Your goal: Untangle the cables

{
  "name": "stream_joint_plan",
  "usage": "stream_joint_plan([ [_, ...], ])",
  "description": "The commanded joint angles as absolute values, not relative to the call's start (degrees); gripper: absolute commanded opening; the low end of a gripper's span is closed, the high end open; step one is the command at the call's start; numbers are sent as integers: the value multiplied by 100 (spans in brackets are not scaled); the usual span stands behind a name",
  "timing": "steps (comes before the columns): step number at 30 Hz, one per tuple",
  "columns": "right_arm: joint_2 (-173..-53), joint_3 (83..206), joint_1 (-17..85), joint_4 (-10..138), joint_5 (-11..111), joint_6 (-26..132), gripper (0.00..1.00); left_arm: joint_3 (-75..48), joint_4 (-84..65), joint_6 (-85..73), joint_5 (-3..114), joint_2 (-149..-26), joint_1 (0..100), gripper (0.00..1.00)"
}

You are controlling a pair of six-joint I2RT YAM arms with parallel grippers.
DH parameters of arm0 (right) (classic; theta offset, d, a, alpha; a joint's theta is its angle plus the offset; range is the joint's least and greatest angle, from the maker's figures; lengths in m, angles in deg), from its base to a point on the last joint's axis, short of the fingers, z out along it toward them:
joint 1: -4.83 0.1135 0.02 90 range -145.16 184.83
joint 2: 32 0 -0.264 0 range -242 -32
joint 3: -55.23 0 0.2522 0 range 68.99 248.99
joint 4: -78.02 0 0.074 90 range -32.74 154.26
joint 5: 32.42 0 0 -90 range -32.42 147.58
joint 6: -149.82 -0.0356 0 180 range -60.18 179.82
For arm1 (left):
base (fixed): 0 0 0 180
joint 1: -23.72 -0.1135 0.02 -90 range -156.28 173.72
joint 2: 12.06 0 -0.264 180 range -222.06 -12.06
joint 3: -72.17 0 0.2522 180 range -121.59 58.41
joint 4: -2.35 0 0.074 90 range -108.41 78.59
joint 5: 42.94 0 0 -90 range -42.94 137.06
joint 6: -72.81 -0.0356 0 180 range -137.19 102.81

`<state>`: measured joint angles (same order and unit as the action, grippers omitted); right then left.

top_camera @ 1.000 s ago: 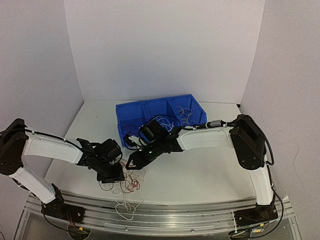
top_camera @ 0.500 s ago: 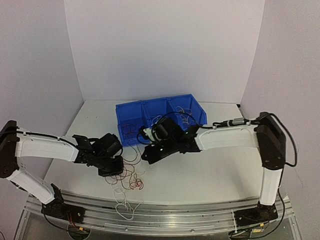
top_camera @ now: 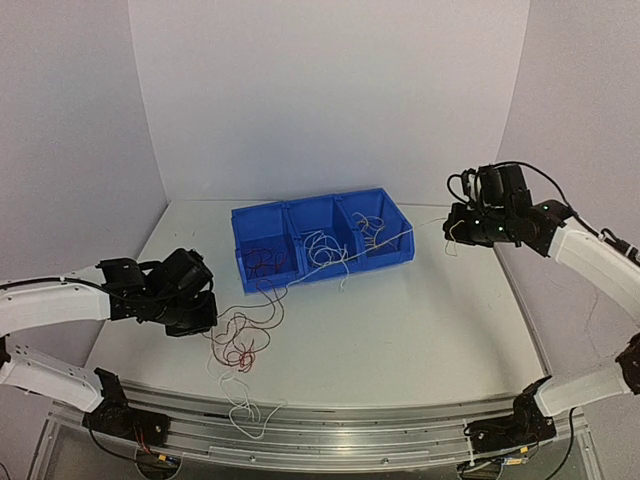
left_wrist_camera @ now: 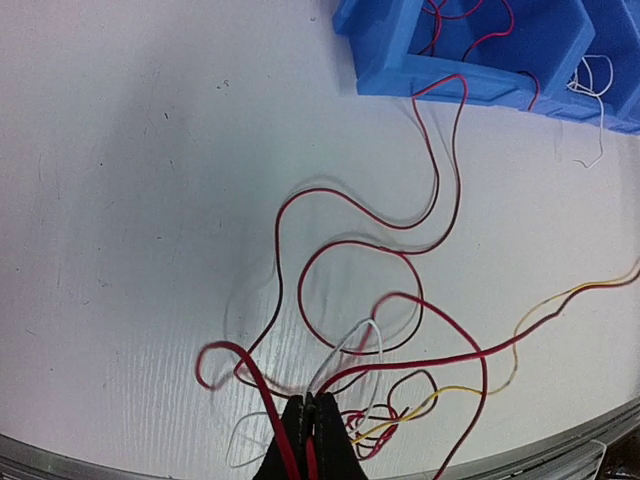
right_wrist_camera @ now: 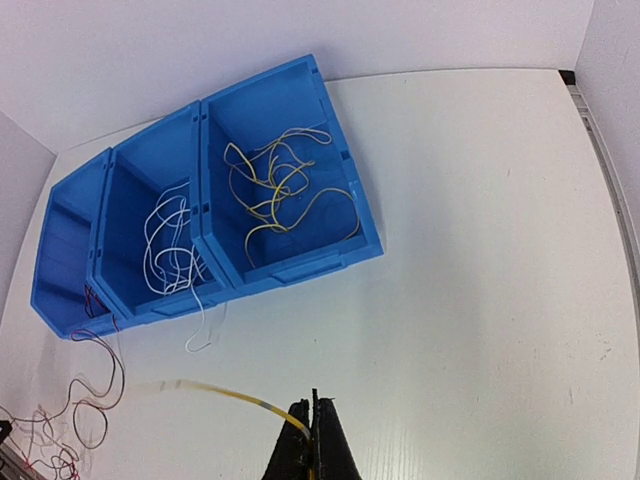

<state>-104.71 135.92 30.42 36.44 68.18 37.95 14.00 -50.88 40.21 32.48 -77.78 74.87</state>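
The cables lie as a loose tangle of dark red, white and yellow strands on the table in front of the blue bin. At the tangle's left edge, my left gripper is shut on a red cable, with a white loop beside its tip. High at the far right, my right gripper is shut on a yellow cable. That cable runs taut over the bin's front down to the tangle.
The bin has three compartments: dark red cables on the left, white ones in the middle, yellow ones on the right. A white strand trails over the table's near edge onto the rail.
Both grippers have shut and pulled apart. The right arm swung up and far right, drawing the yellow cable taut. The left arm backed away left, spreading the tangle.
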Motion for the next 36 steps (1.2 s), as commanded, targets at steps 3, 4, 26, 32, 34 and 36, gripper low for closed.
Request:
stream_joint_plan([
  [3,-10401,13678,3063,3175,7034,4008,0,1231,-5457,3908,2958,-7360,7479,0],
  [4,-10392,13804,3043,3058,7238,4194,0,1144,-5698,4089,2813,-7344,7472,0],
  [26,-10442,15338,-1034,1436,7618,4844,0,1595,-6569,4583,2480,-8043,5252,0],
  [32,-10530,15693,-1768,1318,5971,4670,0,1745,-6044,4177,2912,-7927,4953,0],
  [34,-10539,15697,-1758,1487,4704,4422,0,1760,-5510,3775,3230,-7795,4958,0],
  [36,-10560,15722,-1729,1677,3656,4106,0,1801,-4888,3374,3704,-7671,4956,0],
])
